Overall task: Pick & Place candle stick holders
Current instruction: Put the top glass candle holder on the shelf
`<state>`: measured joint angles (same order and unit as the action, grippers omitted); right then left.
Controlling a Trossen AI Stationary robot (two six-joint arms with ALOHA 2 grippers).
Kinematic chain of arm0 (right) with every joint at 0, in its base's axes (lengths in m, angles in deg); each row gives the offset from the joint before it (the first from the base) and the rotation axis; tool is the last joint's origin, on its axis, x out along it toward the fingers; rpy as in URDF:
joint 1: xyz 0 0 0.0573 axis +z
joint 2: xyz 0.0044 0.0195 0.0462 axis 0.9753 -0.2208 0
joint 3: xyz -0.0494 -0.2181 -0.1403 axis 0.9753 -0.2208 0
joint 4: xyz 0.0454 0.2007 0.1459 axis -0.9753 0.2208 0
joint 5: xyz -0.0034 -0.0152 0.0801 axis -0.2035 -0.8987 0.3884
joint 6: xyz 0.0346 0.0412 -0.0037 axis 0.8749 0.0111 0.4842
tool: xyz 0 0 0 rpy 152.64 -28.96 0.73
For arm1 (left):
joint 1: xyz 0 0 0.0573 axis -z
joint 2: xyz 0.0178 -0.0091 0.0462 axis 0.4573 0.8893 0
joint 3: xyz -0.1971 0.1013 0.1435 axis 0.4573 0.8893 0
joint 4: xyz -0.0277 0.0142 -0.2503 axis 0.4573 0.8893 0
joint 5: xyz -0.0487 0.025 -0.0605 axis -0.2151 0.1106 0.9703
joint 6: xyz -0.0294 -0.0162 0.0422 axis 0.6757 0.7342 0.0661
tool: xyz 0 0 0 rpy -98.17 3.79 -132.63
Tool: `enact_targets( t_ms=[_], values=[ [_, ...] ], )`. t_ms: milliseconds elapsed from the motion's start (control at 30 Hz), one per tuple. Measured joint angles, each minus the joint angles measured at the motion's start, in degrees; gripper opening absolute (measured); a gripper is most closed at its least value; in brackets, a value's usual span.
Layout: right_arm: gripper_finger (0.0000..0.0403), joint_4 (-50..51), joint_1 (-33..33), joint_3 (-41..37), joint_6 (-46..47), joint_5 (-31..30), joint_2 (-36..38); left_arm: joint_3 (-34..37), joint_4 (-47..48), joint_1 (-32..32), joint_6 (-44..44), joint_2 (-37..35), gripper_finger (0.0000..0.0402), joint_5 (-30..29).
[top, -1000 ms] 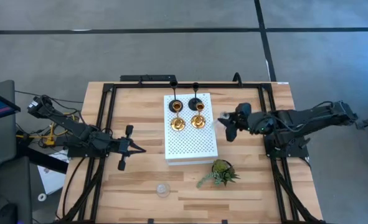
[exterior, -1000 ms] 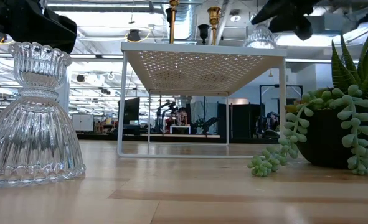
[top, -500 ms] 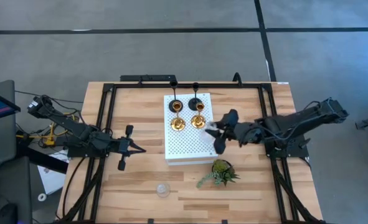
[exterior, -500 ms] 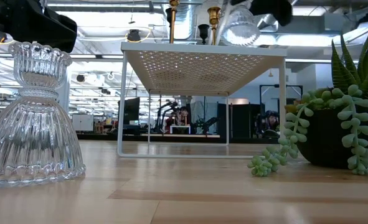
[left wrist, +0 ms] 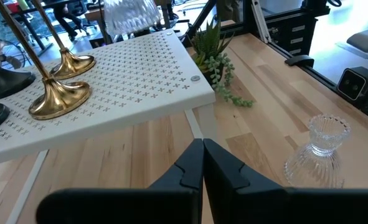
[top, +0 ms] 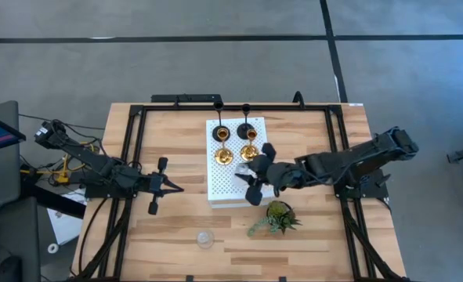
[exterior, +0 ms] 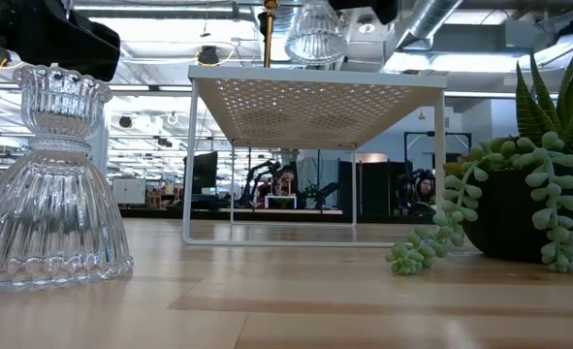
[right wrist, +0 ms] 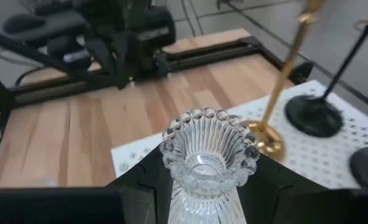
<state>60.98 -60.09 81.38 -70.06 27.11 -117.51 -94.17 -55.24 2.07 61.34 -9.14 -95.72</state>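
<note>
My right gripper [top: 252, 177] reaches from the table's right over the white perforated board [top: 229, 193] and is shut on a clear glass holder [right wrist: 208, 152], also seen in the low view [exterior: 315, 34]. Two gold holders [top: 223, 155] [top: 249, 151] and two black holders [top: 222, 131] [top: 247, 129] stand on their round bases on the board's far part. A second glass holder [top: 206, 238] stands on its wide base on the table near the front edge. My left gripper [top: 167, 186] is shut and empty, left of the board. My right gripper pinches the glass holder's narrow upper part [right wrist: 203, 194] between its two fingers [right wrist: 147, 180], one on each side. It comes from the table's right, slanting down. The holder hangs upright with its flared ribbed base [exterior: 315, 47] down, clear of the board's top.
A small green plant [top: 278, 215] in a dark pot stands just near of the board's right corner, close under my right arm. A black frame [top: 137, 117] runs round the table. The gold holders' stems [right wrist: 286, 65] rise just beyond the held glass.
My right gripper has gone toward the table's left, from beside the board's right edge to over the board, carrying the glass holder, which stays upright and above the board's top.
</note>
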Motion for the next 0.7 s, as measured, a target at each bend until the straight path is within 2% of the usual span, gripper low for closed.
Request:
enact_targets(
  t_ms=[400, 700],
  values=[
    [0.0125, -6.3, -3.12, 0.77, -1.57, 7.17, -5.19, 0.0, -0.41, 0.0, 0.0, -0.02, 0.001, 0.01],
    [0.0125, -8.26, -4.24, 0.64, -2.99, 8.98, -7.01, 0.0, -0.42, 0.0, 0.0, -0.02, 0.001, 0.0]
  ],
)
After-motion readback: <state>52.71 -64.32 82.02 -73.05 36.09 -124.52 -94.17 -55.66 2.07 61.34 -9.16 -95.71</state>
